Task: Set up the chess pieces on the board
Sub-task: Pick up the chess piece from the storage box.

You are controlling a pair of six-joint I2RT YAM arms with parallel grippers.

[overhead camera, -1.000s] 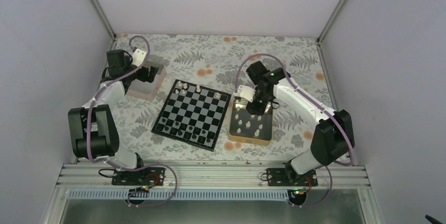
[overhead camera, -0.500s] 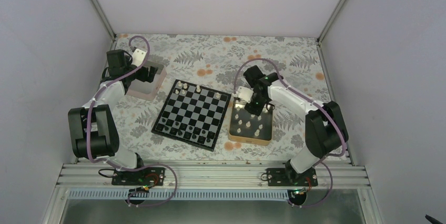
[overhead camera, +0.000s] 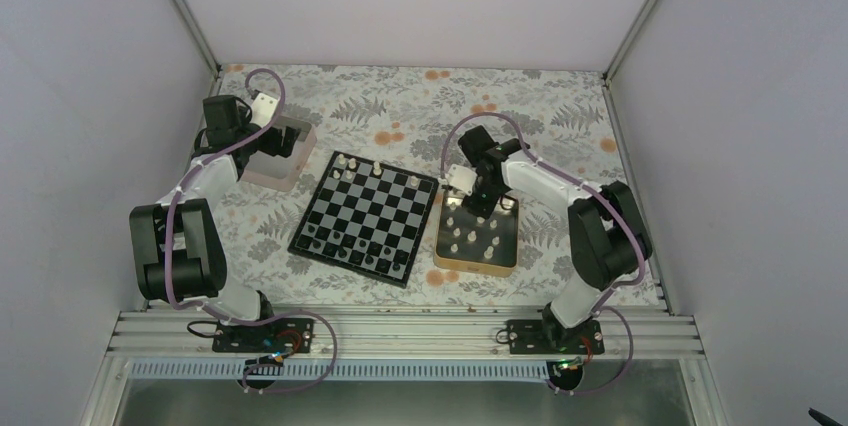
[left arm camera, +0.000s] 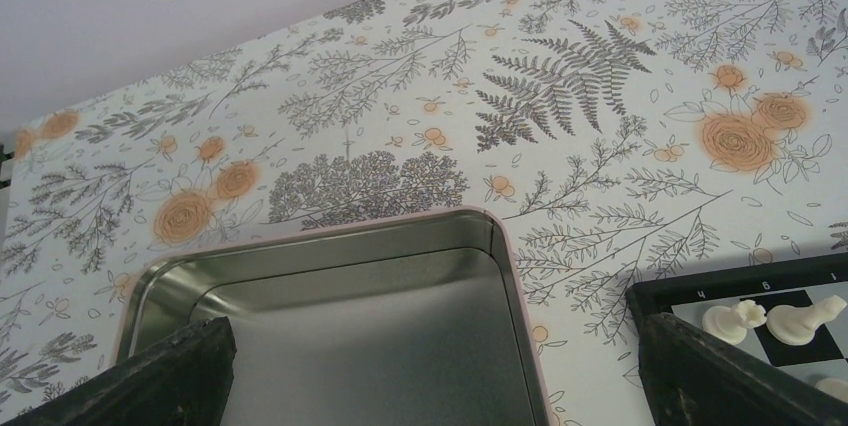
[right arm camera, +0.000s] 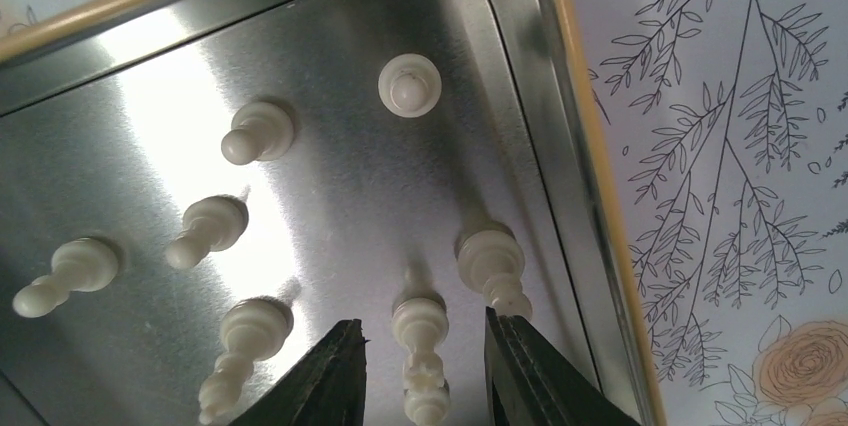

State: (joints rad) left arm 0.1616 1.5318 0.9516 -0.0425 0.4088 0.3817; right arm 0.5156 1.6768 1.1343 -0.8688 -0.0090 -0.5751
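The board (overhead camera: 365,218) lies in the middle of the table, with a few white chess pieces (overhead camera: 345,160) on its far rows. Several more white pieces (overhead camera: 472,236) stand in the gold tin (overhead camera: 478,264) to its right. My right gripper (overhead camera: 483,204) hangs over that tin's far end. In the right wrist view its jaws (right arm camera: 422,331) are open, straddling one upright white piece (right arm camera: 420,346) with a gap on each side. A second piece (right arm camera: 492,266) stands just off the right finger. My left gripper (left arm camera: 432,331) is wide open over the pinkish tin (left arm camera: 330,231), which holds nothing.
Dark pieces (overhead camera: 345,246) line the board's near rows. The board's corner (left arm camera: 700,291) with two white pieces (left arm camera: 733,320) shows at the right of the left wrist view. The gold tin's rim (right arm camera: 590,136) runs close beside the right finger. Floral cloth covers the table.
The right arm's elbow has swung left and inward, and its gripper has shifted a little left over the gold tin. The left arm has not moved.
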